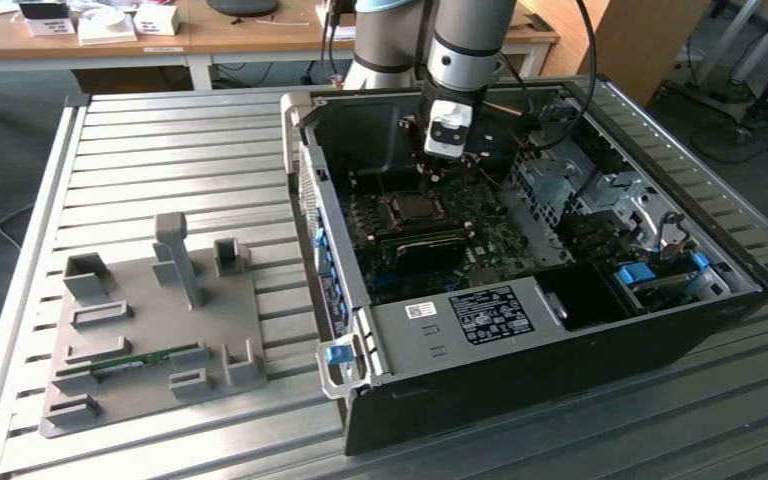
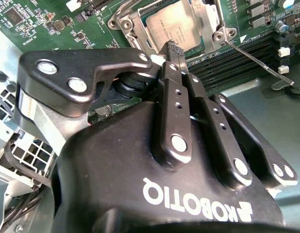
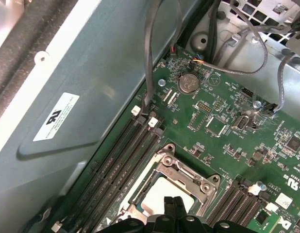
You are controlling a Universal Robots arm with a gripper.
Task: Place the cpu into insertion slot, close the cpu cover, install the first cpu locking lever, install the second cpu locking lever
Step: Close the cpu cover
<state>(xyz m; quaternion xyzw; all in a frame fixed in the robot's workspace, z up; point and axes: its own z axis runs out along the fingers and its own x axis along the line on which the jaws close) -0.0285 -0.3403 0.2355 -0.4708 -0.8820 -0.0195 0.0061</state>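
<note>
Closest to the lens, my jaws are sitting pinched together with nothing between them. The fingertips (image 2: 173, 48) are pointing down at the slot (image 1: 415, 212) inside the case (image 1: 518, 385), which is resting on the bench (image 1: 157, 150). They are hanging right over the slot's edge. I cannot tell whether they are touching metal or hovering just clear of it.

The cpu (image 2: 176, 24) is lying flat in the slot, so I am judging the first step done. The cover (image 3: 189, 175) looks to be lying down over the slot too, its frame ringing the chip and the chip showing through its window, so the second step also seems finished.

The levers are what is remaining. One thin lever (image 2: 252, 59) is running out from the slot's corner and lying loose across the memory slots (image 3: 116, 160) beside the slot. Its hooked end is well apart from the slot and is not tucked under any catch that I can make out. I am reading it as not yet latched. I cannot make out how the lever on the slot's other side is sitting.
</note>
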